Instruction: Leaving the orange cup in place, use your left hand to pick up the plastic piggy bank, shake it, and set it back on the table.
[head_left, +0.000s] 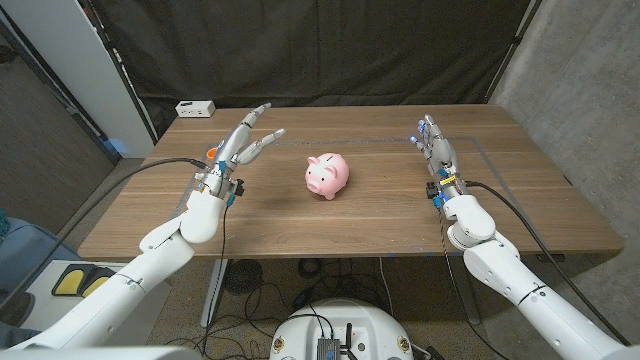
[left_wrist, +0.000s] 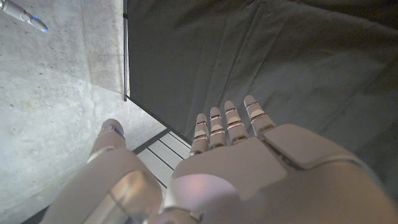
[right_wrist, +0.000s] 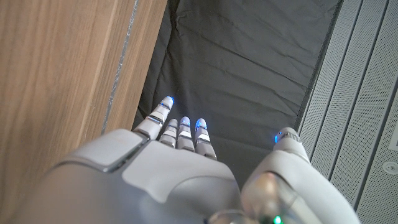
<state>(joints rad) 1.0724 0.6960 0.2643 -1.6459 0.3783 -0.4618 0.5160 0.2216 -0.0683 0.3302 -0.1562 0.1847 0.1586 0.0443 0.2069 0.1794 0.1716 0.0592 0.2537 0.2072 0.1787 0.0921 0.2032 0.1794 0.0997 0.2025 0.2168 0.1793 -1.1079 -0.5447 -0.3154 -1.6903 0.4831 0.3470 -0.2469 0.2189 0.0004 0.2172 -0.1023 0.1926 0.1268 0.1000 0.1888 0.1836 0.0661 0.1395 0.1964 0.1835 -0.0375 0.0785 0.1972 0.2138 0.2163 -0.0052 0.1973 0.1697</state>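
A pink plastic piggy bank (head_left: 327, 175) stands near the middle of the wooden table (head_left: 360, 215), snout toward me. My left hand (head_left: 243, 146) hovers to its left, fingers spread and stretched forward, holding nothing; a clear gap separates it from the pig. A sliver of the orange cup (head_left: 214, 153) peeks out from behind that hand. In the left wrist view the left hand (left_wrist: 236, 155) shows its palm side with fingers extended. My right hand (head_left: 435, 150) stands at the right side of the table, fingers straight and empty, also seen from its palm side in the right wrist view.
A small white box (head_left: 195, 108) sits at the table's far left corner. A black curtain hangs behind the table, and a concrete wall stands at the right. Bare wood lies in front of the piggy bank and between it and the right hand.
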